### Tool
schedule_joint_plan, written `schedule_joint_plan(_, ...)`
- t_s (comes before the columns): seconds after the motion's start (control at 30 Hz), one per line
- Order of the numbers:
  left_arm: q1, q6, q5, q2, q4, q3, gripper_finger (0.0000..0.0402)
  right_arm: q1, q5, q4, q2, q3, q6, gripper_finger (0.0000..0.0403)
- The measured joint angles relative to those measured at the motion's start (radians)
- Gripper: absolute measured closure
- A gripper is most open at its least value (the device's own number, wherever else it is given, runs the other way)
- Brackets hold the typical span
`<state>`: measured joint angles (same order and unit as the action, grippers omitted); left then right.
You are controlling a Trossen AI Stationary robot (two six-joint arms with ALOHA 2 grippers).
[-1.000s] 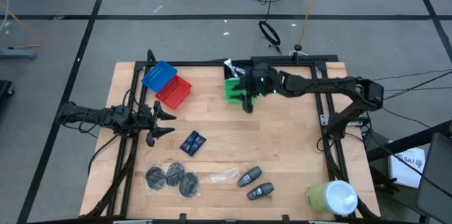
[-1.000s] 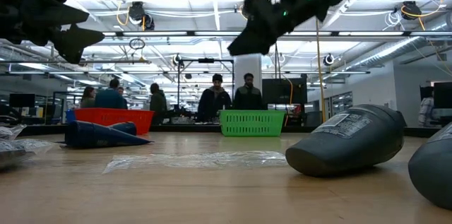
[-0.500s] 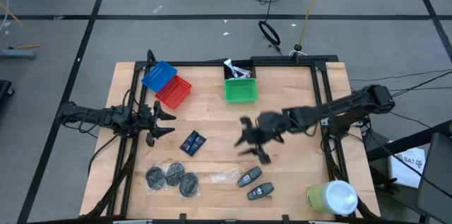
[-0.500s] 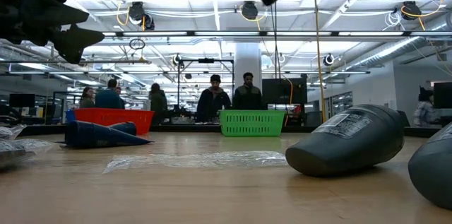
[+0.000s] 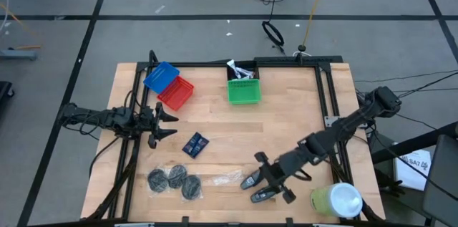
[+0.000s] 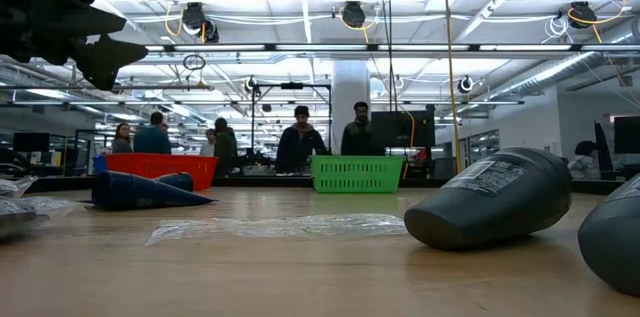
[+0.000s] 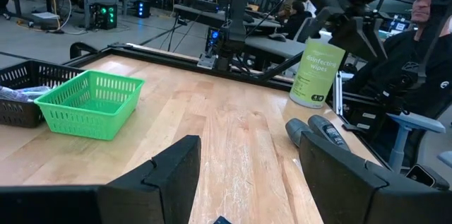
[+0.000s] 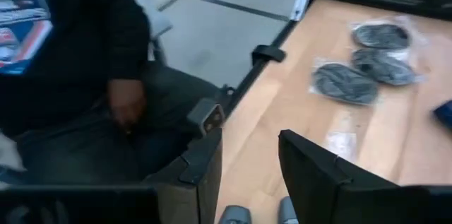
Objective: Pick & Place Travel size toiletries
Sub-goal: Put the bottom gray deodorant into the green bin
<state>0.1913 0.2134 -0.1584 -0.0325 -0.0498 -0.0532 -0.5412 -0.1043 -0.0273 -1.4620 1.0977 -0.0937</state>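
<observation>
Two dark grey oval pieces (image 5: 257, 187) lie side by side on the wood near the table's near edge; in the low view they loom large (image 6: 490, 197). My right gripper (image 5: 270, 179) hovers open above them, and the right wrist view (image 8: 248, 146) shows their tips just below its fingers. Three dark grey discs (image 5: 174, 179) and dark blue flat packets (image 5: 195, 143) lie to the left. White-silver tubes rest in a black basket (image 5: 241, 71) at the far edge. My left gripper (image 5: 168, 123) waits open at the left side, seen also in its wrist view (image 7: 247, 146).
A green basket (image 5: 243, 91) stands by the black one. Blue (image 5: 161, 75) and red (image 5: 176, 93) baskets sit far left. A clear wrapper scrap (image 5: 225, 178) lies beside the oval pieces. A yellow-green cylinder (image 5: 336, 200) stands at the near right corner. A seated person (image 8: 70, 75) is beyond the near edge.
My right gripper has swept from above the green basket at the far edge across the table toward the near edge, and now hangs over the two oval pieces. It has left the low view's top. Nothing on the table has moved.
</observation>
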Motion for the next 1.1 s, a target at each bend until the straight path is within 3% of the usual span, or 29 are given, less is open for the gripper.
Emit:
schedule_joint_plan(0.17,0.000,0.000,0.000,0.000,0.000,0.000,0.0165,-0.073,0.215,-0.015,0.000,0.006,-0.001,0.0292)
schedule_joint_plan(0.43,0.000,0.000,0.000,0.000,0.000,0.000,0.0165,-0.087,0.210,-0.323,-0.068,0.153,-0.123,0.0349)
schedule_joint_plan(0.63,0.000,0.000,0.000,0.000,0.000,0.000,0.0165,-0.044,0.211,-0.344,-0.169,0.142,-0.119,0.0356)
schedule_joint_plan(0.87,0.000,0.000,0.000,0.000,0.000,0.000,0.0165,0.007,0.181,-0.352,-0.290,0.116,-0.070,0.0339)
schedule_joint_plan(1.1,0.000,0.000,0.000,0.000,0.000,0.000,0.0165,0.038,0.126,-0.366,-0.336,0.105,-0.044,0.0246)
